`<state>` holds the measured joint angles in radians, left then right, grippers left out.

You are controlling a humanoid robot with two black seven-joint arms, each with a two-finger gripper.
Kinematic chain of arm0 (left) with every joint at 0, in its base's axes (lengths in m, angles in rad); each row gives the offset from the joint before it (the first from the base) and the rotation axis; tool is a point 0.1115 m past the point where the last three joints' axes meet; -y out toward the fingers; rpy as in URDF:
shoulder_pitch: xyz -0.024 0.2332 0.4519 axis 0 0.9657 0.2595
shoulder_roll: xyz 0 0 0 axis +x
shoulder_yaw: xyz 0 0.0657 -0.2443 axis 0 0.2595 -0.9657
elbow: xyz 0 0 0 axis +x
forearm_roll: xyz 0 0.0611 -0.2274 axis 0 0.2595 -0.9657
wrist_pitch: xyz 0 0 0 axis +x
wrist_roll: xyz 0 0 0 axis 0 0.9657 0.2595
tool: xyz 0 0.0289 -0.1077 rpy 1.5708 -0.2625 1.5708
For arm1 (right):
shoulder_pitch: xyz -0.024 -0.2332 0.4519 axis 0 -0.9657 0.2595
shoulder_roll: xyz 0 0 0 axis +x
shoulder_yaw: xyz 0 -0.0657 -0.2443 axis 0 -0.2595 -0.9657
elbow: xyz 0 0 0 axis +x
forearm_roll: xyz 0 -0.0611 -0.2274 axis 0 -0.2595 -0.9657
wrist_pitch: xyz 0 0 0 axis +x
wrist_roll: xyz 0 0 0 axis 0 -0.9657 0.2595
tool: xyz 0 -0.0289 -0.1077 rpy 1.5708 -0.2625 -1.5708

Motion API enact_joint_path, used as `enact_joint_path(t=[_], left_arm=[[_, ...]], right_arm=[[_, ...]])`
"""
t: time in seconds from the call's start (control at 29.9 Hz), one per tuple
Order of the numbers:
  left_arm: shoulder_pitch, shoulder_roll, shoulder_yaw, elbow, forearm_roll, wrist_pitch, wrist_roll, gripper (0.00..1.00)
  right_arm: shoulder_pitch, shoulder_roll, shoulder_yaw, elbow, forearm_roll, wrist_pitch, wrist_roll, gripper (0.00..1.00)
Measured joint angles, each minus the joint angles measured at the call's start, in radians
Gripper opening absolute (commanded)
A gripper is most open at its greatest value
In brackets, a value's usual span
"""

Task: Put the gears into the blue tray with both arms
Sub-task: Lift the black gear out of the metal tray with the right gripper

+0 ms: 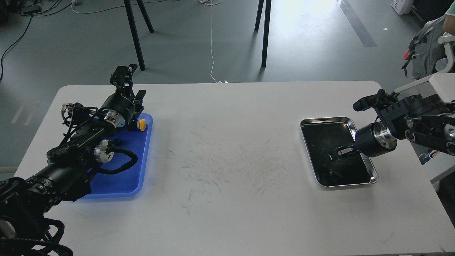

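The right gripper (336, 153) hangs over the steel tray (369, 179) – its grip unclear; the blue tray (117, 185) lies far left.

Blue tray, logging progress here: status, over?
Left gripper above blue tray far end, jaws unclear. Right gripper low in steel tray, jaws unclear. Yellow button in blue tray. Gears not discernible.

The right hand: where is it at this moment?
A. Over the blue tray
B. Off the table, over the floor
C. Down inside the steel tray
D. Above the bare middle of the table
C: the right hand reaches down into the steel tray at the right side of the table, its tip against the dark floor, far from the blue tray.
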<state>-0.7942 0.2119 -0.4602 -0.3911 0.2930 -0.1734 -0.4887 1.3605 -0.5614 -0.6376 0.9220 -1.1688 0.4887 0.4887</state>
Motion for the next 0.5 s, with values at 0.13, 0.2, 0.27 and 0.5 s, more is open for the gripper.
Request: enact_joint_path(t=[0.13,0.2,0.27,0.5], left_arm=[[0.0,0.0,0.0,0.0,0.0,0.0,0.0,0.98],[0.0,0.002,0.0,0.0,0.0,0.0,0.0,0.98],[-0.002,0.003,0.0,0.0,0.0,0.0,0.0,0.98],[-0.002,0.003,0.0,0.0,0.0,-0.001,0.0,0.98]], right_arm=[[0.0,0.008,0.038,0.001,0.001,0.0,0.0,0.23],[0.0,0.011,0.048,0.001,0.002,0.0,0.0,0.23],[-0.001,0.014,0.057,0.001,0.002,0.0,0.0,0.23],[-0.006,0.034,0.101,0.002,0.003,0.0,0.0,0.23]])
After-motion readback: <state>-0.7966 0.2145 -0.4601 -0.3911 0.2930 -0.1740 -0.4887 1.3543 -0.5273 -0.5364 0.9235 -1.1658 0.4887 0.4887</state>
